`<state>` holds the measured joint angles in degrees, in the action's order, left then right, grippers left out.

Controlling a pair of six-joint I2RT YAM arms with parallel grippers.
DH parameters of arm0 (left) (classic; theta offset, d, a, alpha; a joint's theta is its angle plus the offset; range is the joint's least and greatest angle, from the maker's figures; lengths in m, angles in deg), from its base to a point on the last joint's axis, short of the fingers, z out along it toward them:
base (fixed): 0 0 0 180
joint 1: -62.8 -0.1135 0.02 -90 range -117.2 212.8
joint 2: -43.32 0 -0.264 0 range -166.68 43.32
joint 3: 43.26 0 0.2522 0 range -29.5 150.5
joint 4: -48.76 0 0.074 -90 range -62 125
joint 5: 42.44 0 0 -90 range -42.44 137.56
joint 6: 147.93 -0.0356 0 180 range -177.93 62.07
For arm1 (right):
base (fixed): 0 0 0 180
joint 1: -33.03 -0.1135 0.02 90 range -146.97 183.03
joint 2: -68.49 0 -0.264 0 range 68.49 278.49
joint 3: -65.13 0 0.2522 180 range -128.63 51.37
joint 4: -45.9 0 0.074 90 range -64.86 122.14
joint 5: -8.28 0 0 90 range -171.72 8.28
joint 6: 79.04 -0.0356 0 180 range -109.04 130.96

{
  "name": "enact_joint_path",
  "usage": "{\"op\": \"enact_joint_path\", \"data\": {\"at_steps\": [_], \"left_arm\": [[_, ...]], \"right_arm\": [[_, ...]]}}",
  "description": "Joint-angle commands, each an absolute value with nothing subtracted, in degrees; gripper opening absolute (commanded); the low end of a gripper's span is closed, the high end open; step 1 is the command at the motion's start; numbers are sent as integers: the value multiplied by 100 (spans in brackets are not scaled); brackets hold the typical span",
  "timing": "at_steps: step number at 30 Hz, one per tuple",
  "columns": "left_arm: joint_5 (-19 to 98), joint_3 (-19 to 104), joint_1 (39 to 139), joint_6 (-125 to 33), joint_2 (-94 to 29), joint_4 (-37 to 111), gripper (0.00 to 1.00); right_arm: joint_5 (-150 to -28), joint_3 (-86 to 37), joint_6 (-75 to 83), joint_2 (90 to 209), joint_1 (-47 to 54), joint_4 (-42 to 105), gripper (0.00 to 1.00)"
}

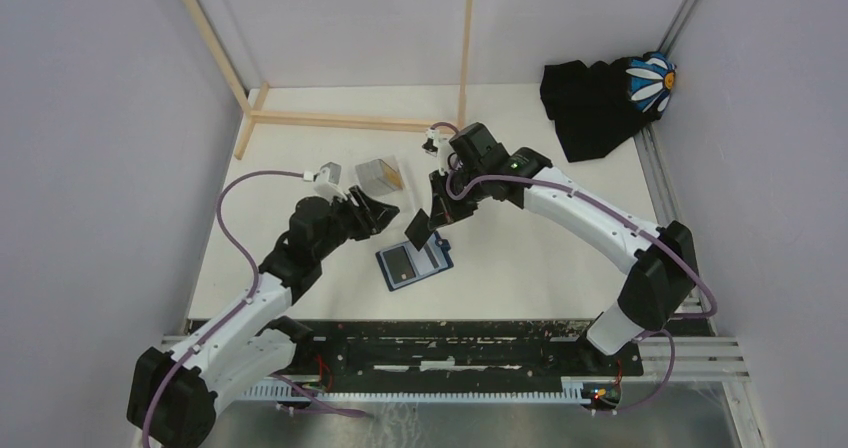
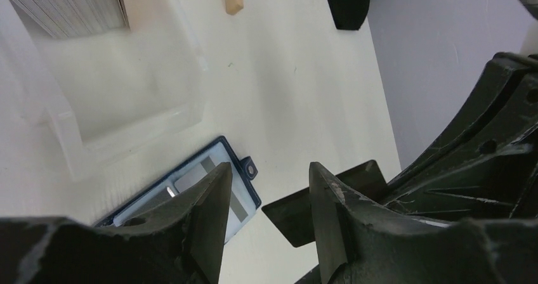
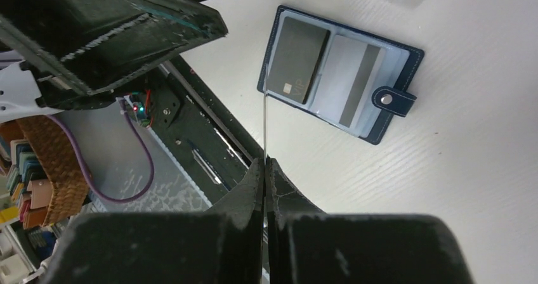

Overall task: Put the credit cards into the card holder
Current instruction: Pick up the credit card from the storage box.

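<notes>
A white table (image 1: 520, 258) seen from above. In the left wrist view's upper left, a clear plastic box (image 2: 127, 106) holds a card stack (image 2: 70, 5). At the centre of the overhead view, the navy card holder (image 1: 413, 263) lies open. The right wrist view shows its pockets, which hold a dark card (image 3: 298, 59) and a grey striped card (image 3: 349, 81). The right gripper (image 3: 265, 163) pinches a thin held card (image 1: 420, 226). The left gripper (image 2: 266, 214) has its fingers spread around nothing.

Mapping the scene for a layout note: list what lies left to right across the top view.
Clear plastic box → raised dark card → black cloth → blue daisy-print item.
</notes>
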<state>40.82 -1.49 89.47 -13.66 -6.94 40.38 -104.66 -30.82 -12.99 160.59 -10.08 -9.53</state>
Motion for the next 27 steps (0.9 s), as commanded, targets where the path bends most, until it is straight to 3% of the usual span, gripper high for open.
{"op": "enact_joint_path", "data": {"at_steps": [1, 5, 7, 11, 13, 17, 19, 27], "left_arm": [[3451, -337, 8905, -1437, -339, 4355, 56], [3522, -522, 8913, -1226, 32, 4238, 59], [3549, -594, 8919, -1153, 161, 4168, 67], [3589, -626, 8939, -1137, 328, 3919, 70], [3602, -615, 8943, -1169, 403, 3796, 75], [3601, -652, 8949, -1205, 534, 3716, 77], [3583, -693, 8943, -1222, 576, 3709, 86], [3584, -791, 8947, -1258, 548, 3856, 88]], "right_arm": [[-10927, -3009, -1252, 15599, -996, -782, 1], [-10997, -2776, -1264, 15437, -973, -740, 1], [-11103, -2569, -1381, 15374, -970, -584, 1], [-11204, -2230, -1565, 15267, -979, -323, 1], [-11221, -2185, -1554, 15285, -973, -327, 1], [-11233, -2173, -1534, 15375, -973, -369, 1], [-11248, -2172, -1567, 15400, -977, -385, 1], [-11163, -2440, -1439, 15500, -963, -774, 1]]}}
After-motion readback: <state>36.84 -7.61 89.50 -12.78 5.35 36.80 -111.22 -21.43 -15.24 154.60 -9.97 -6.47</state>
